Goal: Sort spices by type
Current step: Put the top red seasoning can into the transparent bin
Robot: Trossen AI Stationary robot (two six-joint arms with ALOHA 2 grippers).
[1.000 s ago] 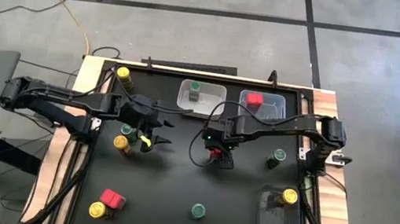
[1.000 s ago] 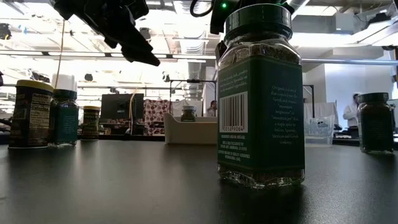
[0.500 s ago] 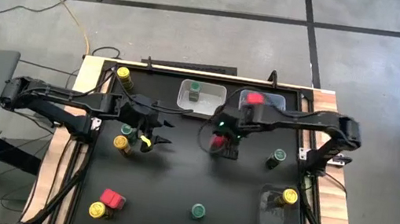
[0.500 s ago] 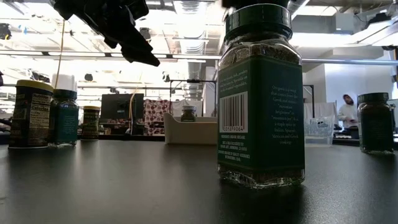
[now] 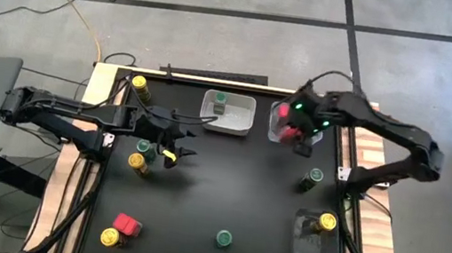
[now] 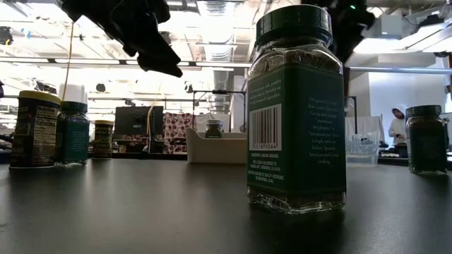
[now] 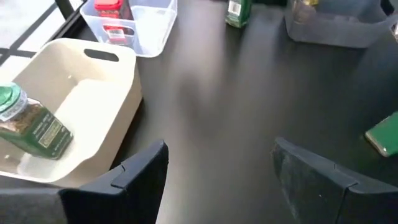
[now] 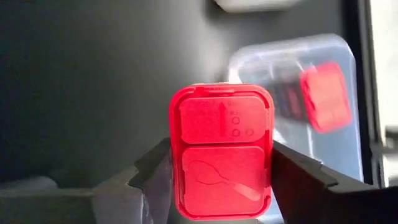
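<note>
My right gripper (image 5: 294,137) is shut on a red boxy spice container (image 8: 222,158), held above the near edge of a clear bin (image 5: 317,120) at the far right. Another red box (image 8: 326,96) lies in that bin. My left gripper (image 7: 217,168) hovers open and holding nothing at the table's left (image 5: 178,148), beside a green-lidded jar (image 5: 144,146) and a yellow-lidded jar (image 5: 138,162). A white bin (image 5: 235,123) at the far middle holds a green-lidded jar (image 5: 221,101). Another green-lidded jar (image 6: 296,106) stands upright near the front edge. My right gripper pinches the red container between its two fingers, which press on two opposite sides (image 8: 179,177) just below the lid. The fingers come from above, pointing steeply down. The container hangs upright, its red lid facing up, lifted clear of the table and the bin.
A yellow-lidded jar (image 5: 138,84) stands at the far left. A red box (image 5: 127,222) and a yellow-lidded jar (image 5: 109,236) sit at the near left. A green-lidded jar (image 5: 316,174) is at the right. A second clear bin (image 5: 315,252) holds a yellow-lidded jar (image 5: 327,221).
My right gripper has risen from the table's middle and swung toward the far right, carrying the red container, which is lifted clear and now hangs above the clear bin. It has stayed shut on it.
</note>
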